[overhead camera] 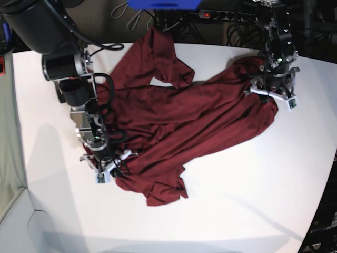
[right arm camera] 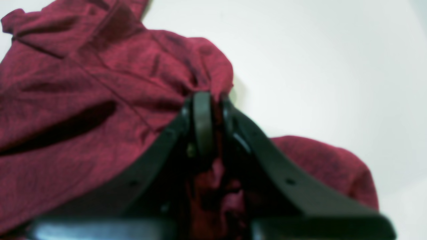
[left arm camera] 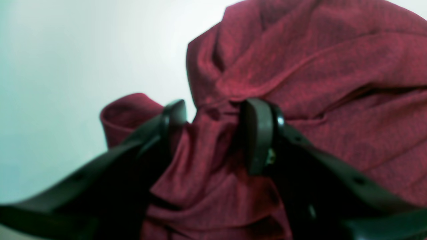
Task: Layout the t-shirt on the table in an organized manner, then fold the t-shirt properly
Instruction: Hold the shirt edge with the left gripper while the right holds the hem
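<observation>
Where the t-shirt point(overhead camera: 174, 126) lies crumpled across the middle of the table point(overhead camera: 237, 211), we see its maroon fabric bunched into ridges running from the far edge toward the near left of the base view. The right gripper point(right arm camera: 213, 110) (at that view's left) has its jaws drawn nearly together, with a thin fold of the cloth pinched between them; we find the garment spreading away to the left in its wrist view. The left gripper point(left arm camera: 213, 133) stands at the shirt's opposite end, its jaws partly apart with a thick gather of fabric lying between them. Whether those fingers point(left arm camera: 257, 136) actually press the cloth, we cannot tell. Both arms reach down onto the garment, well apart from one another.
</observation>
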